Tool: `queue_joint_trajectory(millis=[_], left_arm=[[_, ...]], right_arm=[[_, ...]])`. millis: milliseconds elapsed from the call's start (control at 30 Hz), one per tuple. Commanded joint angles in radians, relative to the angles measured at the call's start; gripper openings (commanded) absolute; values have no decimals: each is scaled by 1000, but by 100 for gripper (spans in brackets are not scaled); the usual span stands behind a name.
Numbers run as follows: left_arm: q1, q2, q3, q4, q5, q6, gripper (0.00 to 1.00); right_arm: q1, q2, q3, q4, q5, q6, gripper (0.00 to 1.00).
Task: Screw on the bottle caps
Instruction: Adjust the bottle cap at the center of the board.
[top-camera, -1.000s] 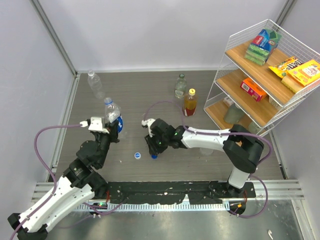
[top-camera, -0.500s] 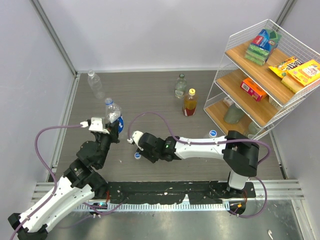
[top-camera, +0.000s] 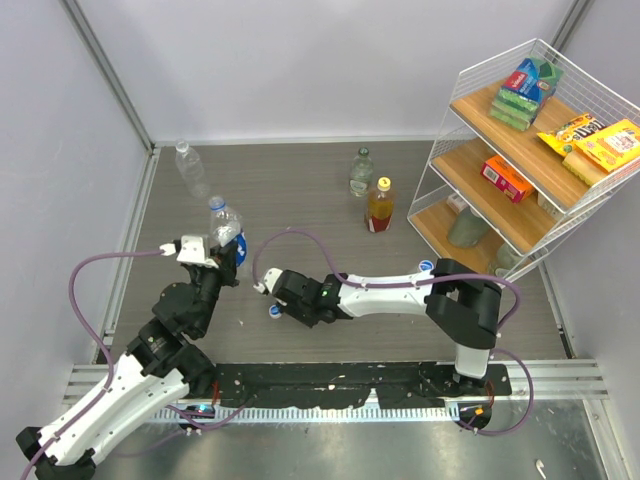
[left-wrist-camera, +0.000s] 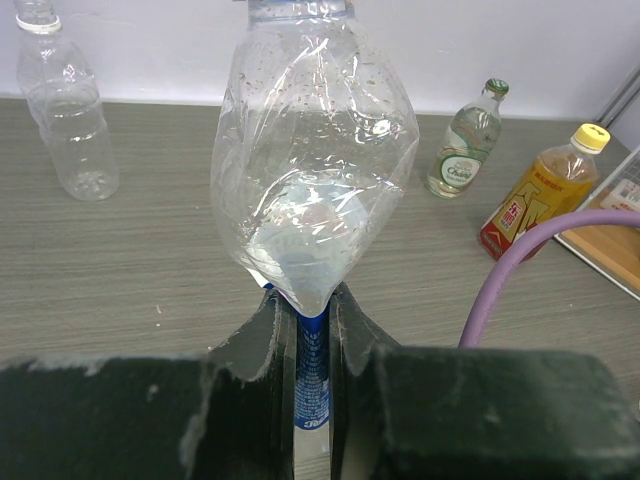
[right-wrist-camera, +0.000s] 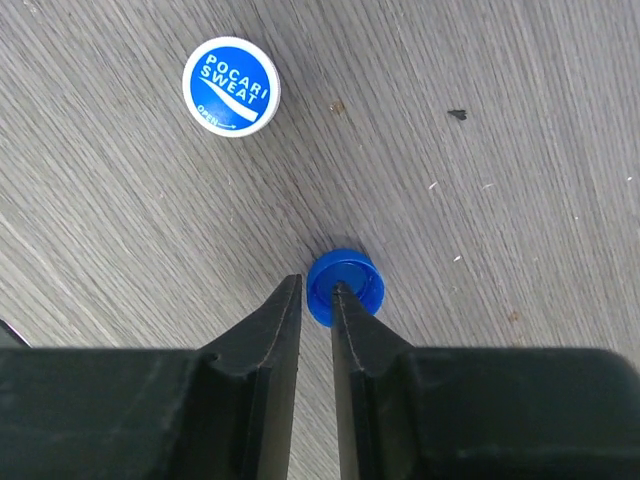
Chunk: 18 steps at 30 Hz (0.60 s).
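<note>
Top external view: the right arm (top-camera: 390, 287) had shifted only slightly over the worktop (top-camera: 300, 190), and the right jaws had narrowed.
Meaning: a cap pickup looked under way; screwing not yet begun.
Wire rack (top-camera: 470, 103): well right of the right jaws, snack boxes on its shelves.
Held bottle (left-wrist-camera: 315, 150): clear, crumpled and blue-labelled, apparently empty, with the left jaws clamped on its lower part.
Amber bottle (left-wrist-camera: 535, 190): far beyond the left jaws, to the right, holding amber drink, its yellow cap on.
Dark blue cap (right-wrist-camera: 345, 287): on the worktop, its near wall between the still-closing right jaws.
White cap (right-wrist-camera: 231, 85): beyond the right jaws, to the left, lying free.
</note>
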Motion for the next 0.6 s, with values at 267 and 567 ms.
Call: queue_joint_trajectory(millis=[267,567], left_arm=[[1,-15,-6,45,-19,-8,0],[0,-31,-12,45,-25,-10,0]], right_arm=[[2,29,39,29,-51,19,2],[-7,-3,39,154,-286,163,1]])
